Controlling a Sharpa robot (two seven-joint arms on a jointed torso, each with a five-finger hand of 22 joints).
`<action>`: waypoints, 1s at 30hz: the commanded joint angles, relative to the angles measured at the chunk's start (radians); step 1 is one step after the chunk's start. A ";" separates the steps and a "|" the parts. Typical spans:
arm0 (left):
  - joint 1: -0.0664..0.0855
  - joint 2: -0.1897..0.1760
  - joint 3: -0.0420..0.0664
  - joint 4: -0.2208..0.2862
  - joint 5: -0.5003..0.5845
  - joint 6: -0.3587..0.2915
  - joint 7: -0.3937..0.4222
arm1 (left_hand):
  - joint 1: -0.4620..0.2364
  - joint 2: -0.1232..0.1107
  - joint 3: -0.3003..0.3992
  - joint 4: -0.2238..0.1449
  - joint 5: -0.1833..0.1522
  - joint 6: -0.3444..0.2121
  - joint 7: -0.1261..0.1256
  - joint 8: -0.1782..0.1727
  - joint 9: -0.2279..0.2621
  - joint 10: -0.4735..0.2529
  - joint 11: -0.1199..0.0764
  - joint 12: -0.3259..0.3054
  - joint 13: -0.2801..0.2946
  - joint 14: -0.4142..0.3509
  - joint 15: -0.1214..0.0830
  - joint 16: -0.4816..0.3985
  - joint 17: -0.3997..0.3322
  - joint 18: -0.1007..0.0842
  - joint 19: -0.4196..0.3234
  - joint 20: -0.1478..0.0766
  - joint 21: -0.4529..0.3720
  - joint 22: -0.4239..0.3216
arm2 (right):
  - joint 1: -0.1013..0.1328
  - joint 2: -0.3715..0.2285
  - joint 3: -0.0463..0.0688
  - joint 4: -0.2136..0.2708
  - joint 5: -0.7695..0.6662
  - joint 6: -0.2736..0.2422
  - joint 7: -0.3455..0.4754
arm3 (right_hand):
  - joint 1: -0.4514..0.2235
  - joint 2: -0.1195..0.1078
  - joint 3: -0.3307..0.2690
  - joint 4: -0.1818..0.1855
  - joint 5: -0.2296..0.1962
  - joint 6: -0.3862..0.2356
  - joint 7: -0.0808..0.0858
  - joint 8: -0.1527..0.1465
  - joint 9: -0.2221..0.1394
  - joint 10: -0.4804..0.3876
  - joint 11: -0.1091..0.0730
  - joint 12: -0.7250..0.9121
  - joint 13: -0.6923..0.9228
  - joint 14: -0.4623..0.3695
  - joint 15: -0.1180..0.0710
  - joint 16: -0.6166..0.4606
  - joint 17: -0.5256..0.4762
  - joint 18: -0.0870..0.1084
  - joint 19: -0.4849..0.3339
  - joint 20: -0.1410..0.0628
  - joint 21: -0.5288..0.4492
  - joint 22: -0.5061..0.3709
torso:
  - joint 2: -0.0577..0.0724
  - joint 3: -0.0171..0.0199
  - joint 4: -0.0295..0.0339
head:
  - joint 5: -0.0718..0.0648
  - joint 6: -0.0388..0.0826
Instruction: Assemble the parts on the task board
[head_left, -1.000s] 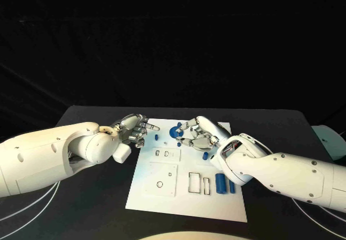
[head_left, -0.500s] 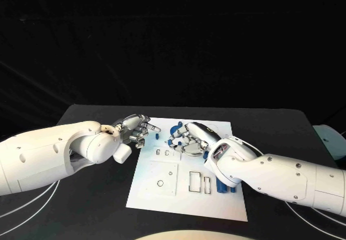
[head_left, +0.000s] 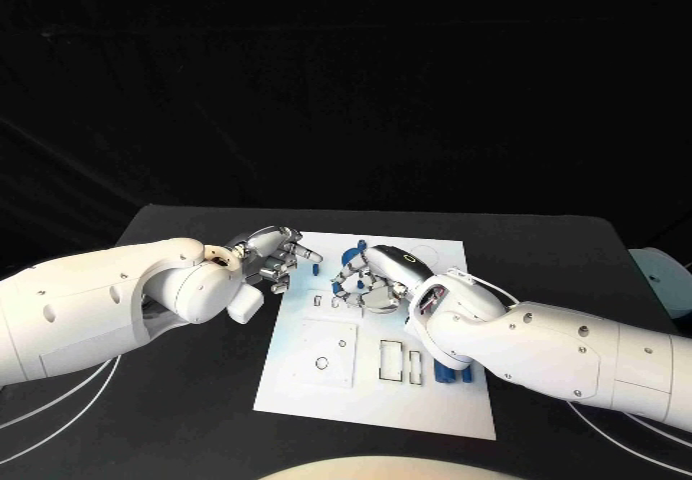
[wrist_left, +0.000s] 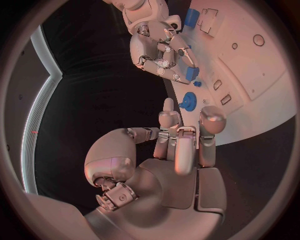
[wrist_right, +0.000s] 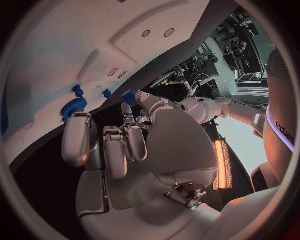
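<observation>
Black table (head_left: 173, 400): right hand (head_left: 378, 280) seemingly pinches blue part (head_left: 338, 287); left hand (head_left: 274, 260) curled, index finger pointing.

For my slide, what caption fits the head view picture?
Two robot hands, left hand and right hand, meet over the white task board with its blue parts.

Matt white task board (head_left: 368, 400), metallic hands

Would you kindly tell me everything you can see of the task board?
The task board is a flat white rectangular plate lying on the black table, with outlined rectangular and round recesses. Small blue parts lie near its right edge; a blue gear stands near its far end. The right hand hovers over its far half; contact cannot be told.
</observation>
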 joint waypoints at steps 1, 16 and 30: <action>0.001 0.004 0.001 -0.001 -0.056 0.012 -0.018 | 0.002 -0.011 0.007 -0.002 -0.001 -0.009 -0.001 -0.007 0.001 -0.007 0.000 -0.005 -0.001 0.079 -0.002 -0.007 0.179 -0.015 -0.002 -0.005 0.003 -0.001 | -0.001 0.007 0.000 -0.006 -0.060 0.036 -0.037 | -0.001 0.000 -0.008 0.000 -0.005 0.007 0.000 0.003 0.001 -0.006 0.004 -0.003 0.070 0.102 0.004 0.002 0.254 -0.007 -0.001 0.002 -0.001 0.104 | -0.001 0.0007 0.0000 | 0.002 -0.002; -0.005 0.015 -0.002 0.000 -0.219 0.055 -0.179 | 0.011 -0.025 0.019 0.002 -0.001 -0.036 0.010 -0.028 -0.005 -0.015 0.009 -0.018 -0.011 0.076 0.005 -0.012 0.169 -0.014 -0.006 0.000 0.001 -0.007 | -0.002 0.018 -0.001 -0.016 -0.079 0.036 -0.059 | -0.001 0.000 -0.009 0.000 -0.006 0.007 0.000 0.004 0.001 -0.007 0.004 -0.004 0.069 0.101 0.004 0.002 0.253 -0.006 -0.002 0.002 -0.002 0.103 | 0.000 0.0011 -0.0012 | 0.010 -0.008; -0.010 0.032 -0.004 0.005 -0.190 0.047 -0.178 | 0.019 -0.026 0.029 0.001 -0.001 -0.050 0.016 -0.040 -0.009 -0.014 0.014 -0.016 -0.003 0.077 0.009 -0.012 0.169 -0.014 -0.006 0.004 0.000 -0.007 | -0.008 0.002 -0.001 0.012 -0.079 -0.024 -0.037 | 0.000 0.001 -0.011 0.000 -0.009 0.009 -0.001 0.005 0.002 -0.006 0.004 -0.002 0.071 0.102 0.004 0.002 0.254 -0.007 -0.001 0.002 -0.001 0.104 | 0.000 0.0019 -0.0015 | 0.013 -0.008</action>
